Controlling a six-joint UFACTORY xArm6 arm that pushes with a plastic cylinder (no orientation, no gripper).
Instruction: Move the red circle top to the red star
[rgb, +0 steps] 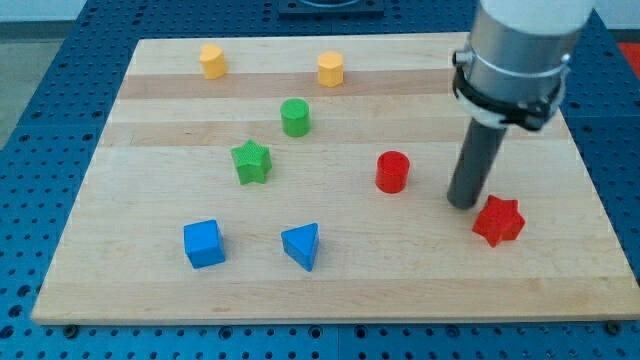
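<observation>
Two red blocks noted: red circle (393, 171) left of my tip (463, 203), red star (498, 221) just beside it at lower right. No fingers fitted; rod only, on the bench (150, 280).

We see red circle (393, 171), red star (498, 221) | green circle (295, 117), green star (251, 162) | two blue blocks (204, 243) (301, 245) | two yellow blocks (212, 61) (331, 69) | pale wood board (400, 280)

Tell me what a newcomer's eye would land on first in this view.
The big grey arm at the view's top right, ending in a dark rod whose tip rests on the wooden board, just left of the red star. The red circle stands a little farther left, apart from the tip. Beyond that, bright blocks dot the board: two yellow ones at the top, green circle and green star mid-left.
</observation>
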